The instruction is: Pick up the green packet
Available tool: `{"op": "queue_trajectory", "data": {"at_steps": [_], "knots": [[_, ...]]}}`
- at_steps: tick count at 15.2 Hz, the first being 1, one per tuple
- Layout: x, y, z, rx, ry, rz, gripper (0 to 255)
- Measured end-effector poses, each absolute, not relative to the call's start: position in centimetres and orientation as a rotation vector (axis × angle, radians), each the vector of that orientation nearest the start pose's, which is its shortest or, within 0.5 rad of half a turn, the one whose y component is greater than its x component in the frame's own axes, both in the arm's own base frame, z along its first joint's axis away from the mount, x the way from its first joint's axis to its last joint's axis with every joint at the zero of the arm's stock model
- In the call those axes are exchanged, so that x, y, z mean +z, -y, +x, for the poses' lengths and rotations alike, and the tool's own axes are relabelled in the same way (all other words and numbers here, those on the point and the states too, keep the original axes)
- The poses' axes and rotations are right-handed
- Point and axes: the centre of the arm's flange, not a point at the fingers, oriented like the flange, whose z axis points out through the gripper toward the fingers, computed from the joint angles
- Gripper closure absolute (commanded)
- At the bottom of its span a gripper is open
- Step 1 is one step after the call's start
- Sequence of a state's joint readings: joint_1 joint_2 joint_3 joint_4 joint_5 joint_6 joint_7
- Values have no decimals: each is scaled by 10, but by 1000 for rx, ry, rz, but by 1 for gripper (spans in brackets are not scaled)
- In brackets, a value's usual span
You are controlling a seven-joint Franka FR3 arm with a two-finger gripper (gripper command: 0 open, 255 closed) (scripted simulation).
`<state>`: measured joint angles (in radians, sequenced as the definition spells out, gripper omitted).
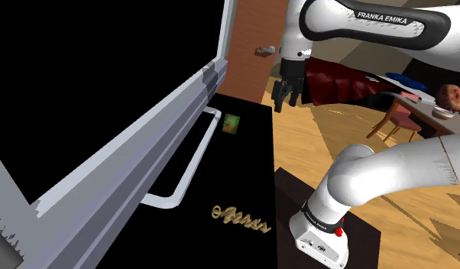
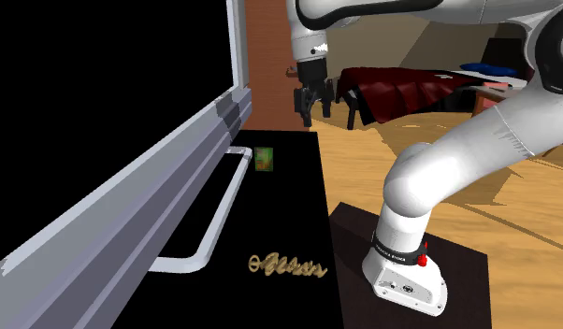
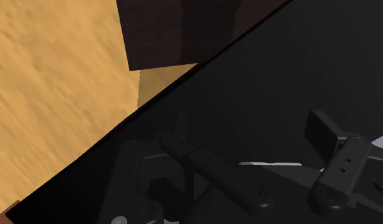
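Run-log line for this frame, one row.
packet: green, on black top, untouched | fingers: open, empty, raised clear of packet | stage: pre-grasp

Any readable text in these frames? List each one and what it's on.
"FRANKA EMIKA": on the white upper link of the arm, in the shoulder view.
Green packet: its print is too small to read.
Black band at the arm's foot: its lettering reads "FRANKA EMIKA".
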<state>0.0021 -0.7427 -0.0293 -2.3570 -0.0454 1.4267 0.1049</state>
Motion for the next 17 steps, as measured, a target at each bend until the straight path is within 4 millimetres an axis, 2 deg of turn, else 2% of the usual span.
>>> {"op": "queue_trajectory", "data": {"at_steps": [3,7,10,17], "knots": [[557,24,310,278,-127,-3154,0],[534,43,341,215,99,-3138,0],[521,59,370,163,279,-3114,0],[478,73,443,44,686,-3016,0]]}}
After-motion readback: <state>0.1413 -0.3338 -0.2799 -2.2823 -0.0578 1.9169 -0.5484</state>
